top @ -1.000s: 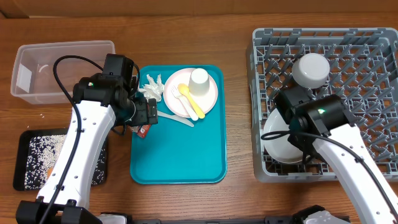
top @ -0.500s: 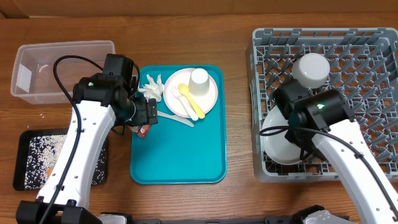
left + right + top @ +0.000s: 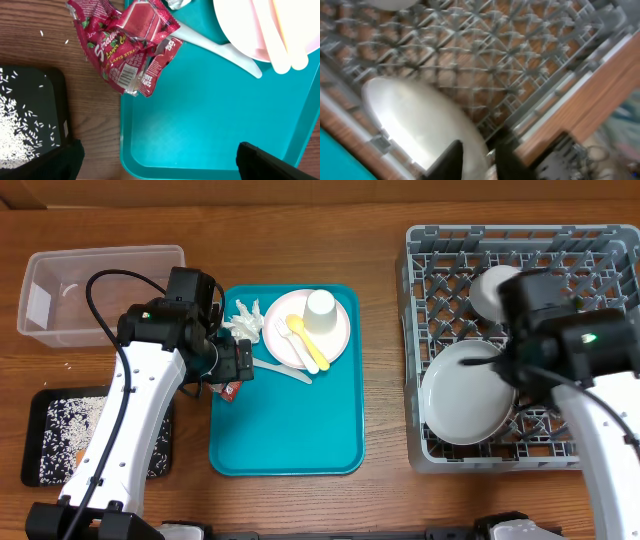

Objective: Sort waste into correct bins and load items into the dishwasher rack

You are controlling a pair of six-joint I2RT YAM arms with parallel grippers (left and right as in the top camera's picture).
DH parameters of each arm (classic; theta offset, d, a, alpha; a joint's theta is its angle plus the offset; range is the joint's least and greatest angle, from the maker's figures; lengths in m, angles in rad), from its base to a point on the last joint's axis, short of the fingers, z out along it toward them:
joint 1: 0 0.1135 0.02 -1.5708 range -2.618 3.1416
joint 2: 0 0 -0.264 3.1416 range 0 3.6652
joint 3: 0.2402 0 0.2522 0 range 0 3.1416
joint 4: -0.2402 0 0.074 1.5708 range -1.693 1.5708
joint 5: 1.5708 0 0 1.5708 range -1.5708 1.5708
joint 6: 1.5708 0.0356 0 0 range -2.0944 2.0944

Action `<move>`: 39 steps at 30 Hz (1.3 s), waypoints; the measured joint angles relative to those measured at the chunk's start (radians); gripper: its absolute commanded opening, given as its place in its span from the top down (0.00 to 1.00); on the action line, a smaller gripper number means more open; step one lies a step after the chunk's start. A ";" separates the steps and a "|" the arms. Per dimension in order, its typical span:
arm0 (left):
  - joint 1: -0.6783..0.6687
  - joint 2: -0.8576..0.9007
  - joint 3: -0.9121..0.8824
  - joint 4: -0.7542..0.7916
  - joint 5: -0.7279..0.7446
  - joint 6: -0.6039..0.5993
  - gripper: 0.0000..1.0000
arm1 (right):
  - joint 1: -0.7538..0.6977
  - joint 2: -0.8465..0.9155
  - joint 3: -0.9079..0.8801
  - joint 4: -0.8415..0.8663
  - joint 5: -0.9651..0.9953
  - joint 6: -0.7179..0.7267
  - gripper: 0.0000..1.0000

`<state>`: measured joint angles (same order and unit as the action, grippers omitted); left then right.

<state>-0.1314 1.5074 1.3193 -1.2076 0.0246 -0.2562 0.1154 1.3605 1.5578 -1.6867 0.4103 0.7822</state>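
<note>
One red wrapper (image 3: 132, 50) lies below the left gripper (image 3: 157, 156), spread probably to grasp it; right gripper (image 3: 477, 152) too blurred to tell.

Soft, even room light falls from above, so shadows are short and faint. The overhead view is sharp except for the blurred right gripper. The left wrist view is crisp (print on the red wrapper (image 3: 125, 50) reads clearly). The right wrist view smears with motion blur: dishwasher rack (image 3: 485, 55) streaky, plate (image 3: 415, 125) washed pale.

Wooden table (image 3: 385, 360): tub (image 3: 105, 250), black tray (image 3: 28, 440), teal tray (image 3: 290, 420), rack (image 3: 412, 300).
</note>
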 measured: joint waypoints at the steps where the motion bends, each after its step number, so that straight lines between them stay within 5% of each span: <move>1: 0.000 0.000 0.000 0.000 0.000 0.000 0.00 | -0.044 0.000 0.000 0.002 0.001 -0.010 0.96; 8: 0.000 0.000 0.000 0.002 0.000 0.000 0.00 | -0.241 0.000 0.000 0.074 -0.121 -0.153 0.96; 20: 0.000 0.000 0.000 0.000 0.000 0.000 0.00 | -0.246 0.045 -0.167 0.184 -0.250 -0.242 0.96; 39: 0.000 0.000 0.000 0.001 0.000 0.000 0.00 | -0.232 0.110 -0.177 0.202 -0.422 -0.322 0.96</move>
<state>-0.1314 1.5074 1.3193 -1.2068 0.0250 -0.2562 -0.1169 1.4708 1.3808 -1.4849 -0.0116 0.4603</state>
